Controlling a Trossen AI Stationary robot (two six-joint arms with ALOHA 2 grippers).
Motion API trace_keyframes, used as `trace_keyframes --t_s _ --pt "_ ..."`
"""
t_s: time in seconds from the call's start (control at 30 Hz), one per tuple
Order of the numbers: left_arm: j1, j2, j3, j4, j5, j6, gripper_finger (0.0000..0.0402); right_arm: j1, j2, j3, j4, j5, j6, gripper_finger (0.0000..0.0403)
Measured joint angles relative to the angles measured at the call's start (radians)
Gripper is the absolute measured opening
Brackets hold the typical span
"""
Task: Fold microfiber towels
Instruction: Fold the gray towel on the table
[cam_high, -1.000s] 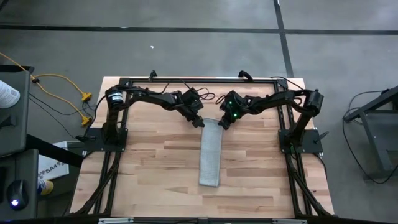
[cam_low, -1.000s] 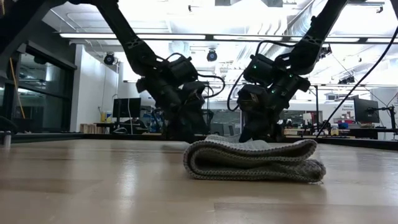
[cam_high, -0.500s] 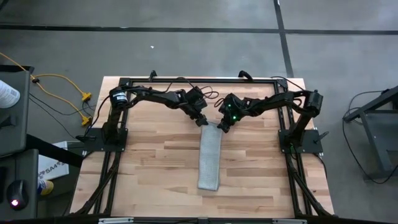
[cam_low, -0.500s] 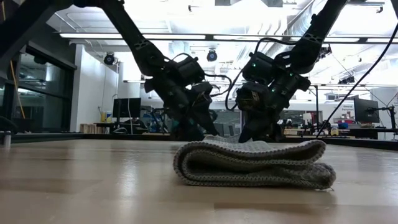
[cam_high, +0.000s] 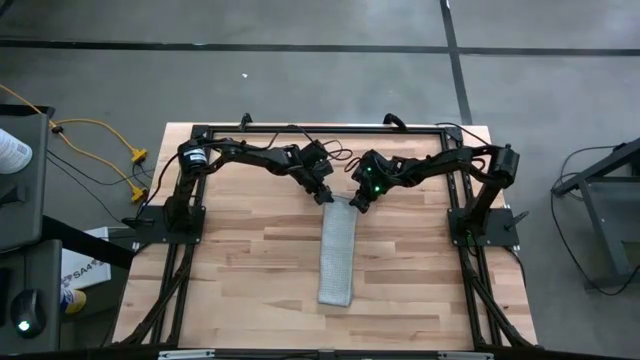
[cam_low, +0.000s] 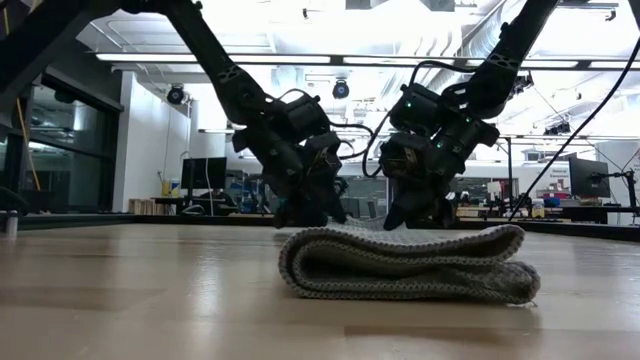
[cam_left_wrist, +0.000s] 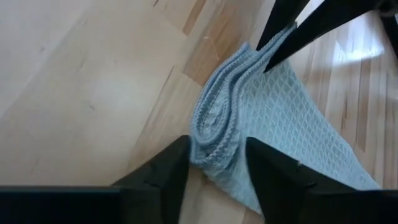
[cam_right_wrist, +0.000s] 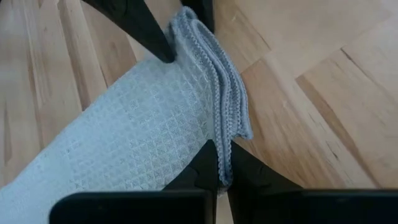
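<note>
Grey microfiber towel (cam_high: 337, 256), one, folded; right claw (cam_high: 356, 204) pinches it, left claw (cam_high: 325, 197) straddles its corner

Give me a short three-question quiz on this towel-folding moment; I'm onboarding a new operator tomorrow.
1. True or false: the towel lies as a long narrow folded strip on the table.
2. Which gripper is pinched shut on the towel's edge? A) left gripper B) right gripper
3. Fill in: both grippers meet at the towel's ___ end, the one nearer the arm bases.

Key: 1 true; 2 B; 3 far. The left gripper's fingers straddle a corner, with cloth between them.
</note>
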Motion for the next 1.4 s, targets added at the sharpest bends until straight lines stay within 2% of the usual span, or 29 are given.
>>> trace_keyframes --t_s 0.23,0.3,0.63,0.83,1.2,1.4 --pt "-0.001 0.003 -0.003 -0.009 0.000 0.003 0.0036 0.000 0.000 0.000 0.000 0.008 -0.001 0.0008" --pt "-0.002 0.003 -0.003 -0.010 0.002 0.023 0.0013 0.000 0.000 0.001 0.001 0.010 -0.005 0.0008" --pt "-0.001 0.002 -0.003 -0.001 0.004 0.060 0.0006 0.000 0.000 0.001 -0.014 0.011 -0.075 0.0006" --pt "-0.001 -0.046 -0.003 -0.011 0.001 0.117 0.0004 0.000 0.000 0.001 -0.017 0.013 -0.104 0.0005" --pt "0.006 -0.103 -0.001 -0.104 -0.161 0.218 0.0002 -0.007 -0.102 0.003 -0.021 0.102 -0.157 0.0005" --pt "0.033 -0.114 -0.001 -0.092 -0.172 0.218 0.0002 -0.010 -0.113 0.002 -0.021 0.144 -0.169 0.0005"
